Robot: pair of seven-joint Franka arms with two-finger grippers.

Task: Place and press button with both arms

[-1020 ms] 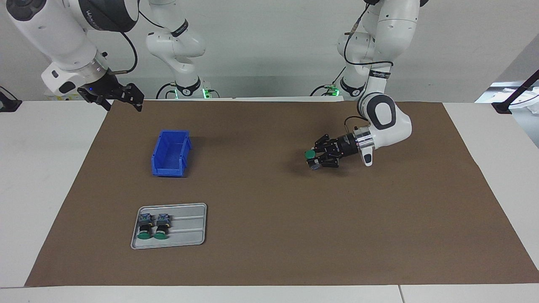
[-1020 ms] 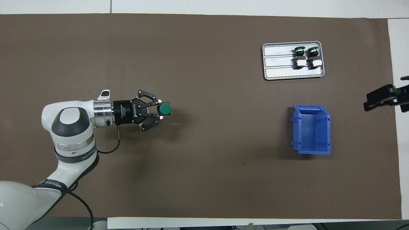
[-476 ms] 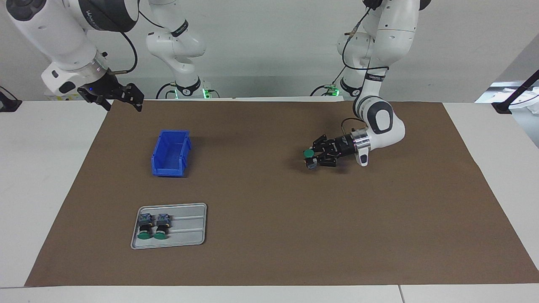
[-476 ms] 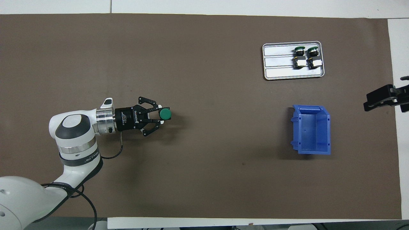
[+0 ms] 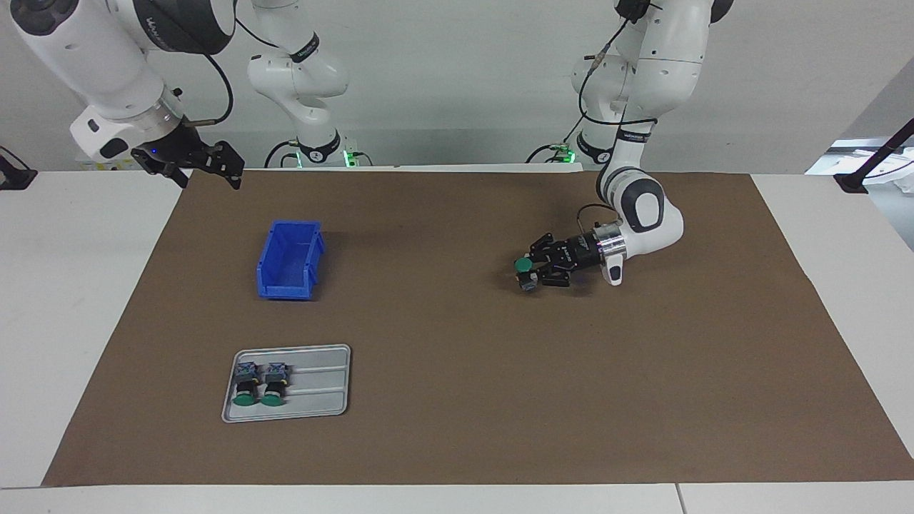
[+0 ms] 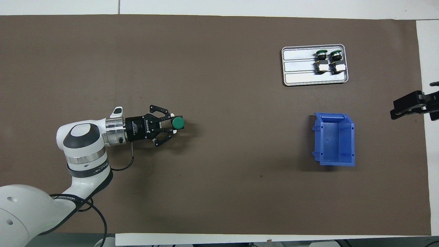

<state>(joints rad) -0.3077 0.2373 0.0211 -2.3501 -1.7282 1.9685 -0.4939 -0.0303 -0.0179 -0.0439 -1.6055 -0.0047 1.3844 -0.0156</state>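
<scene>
Button [image 5: 525, 265] clamped in left hand [image 5: 529, 271] over bare mat; right hand [image 5: 227, 165] released, mat edge.

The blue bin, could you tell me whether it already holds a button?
No, the bin shows only its bare blue floor, while two buttons lie in the tray and one is in the left pincer.

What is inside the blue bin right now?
Nothing shows inside the blue bin: its floor is bare in the overhead view. Two buttons lie on the tray; the left gripper holds the third button.
</scene>
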